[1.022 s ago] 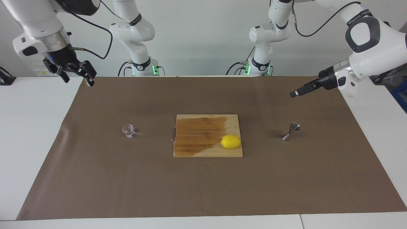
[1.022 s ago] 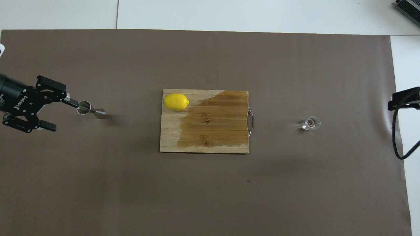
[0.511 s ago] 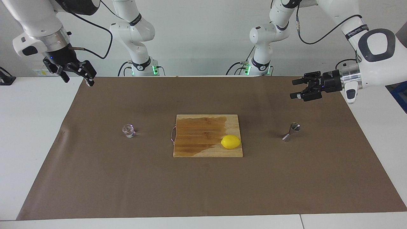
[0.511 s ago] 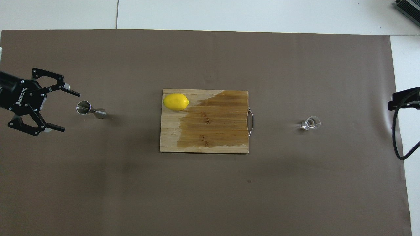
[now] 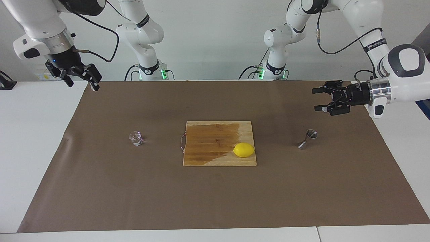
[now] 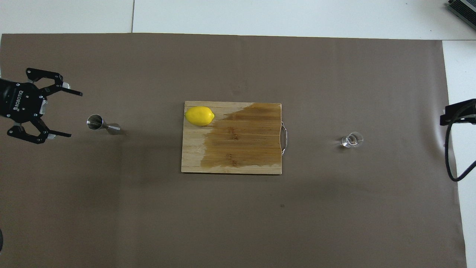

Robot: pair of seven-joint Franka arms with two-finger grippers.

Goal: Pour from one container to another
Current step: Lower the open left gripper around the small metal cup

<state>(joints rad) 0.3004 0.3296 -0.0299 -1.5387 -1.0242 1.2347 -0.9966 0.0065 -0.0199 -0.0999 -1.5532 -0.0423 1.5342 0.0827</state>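
Since the earlier frame, the left gripper [image 5: 316,99] has been turned level, jaws spread and empty, above the mat near the steel jigger [image 5: 307,139]; the right gripper [image 5: 82,80] is held released at its corner. From overhead, the glass tumbler [image 6: 351,140] is seen beside the cutting board [image 6: 241,149], toward the right arm's end.

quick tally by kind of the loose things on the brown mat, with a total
glass tumbler: 1
steel jigger: 1
cutting board: 1
lemon, on the board: 1
total: 4
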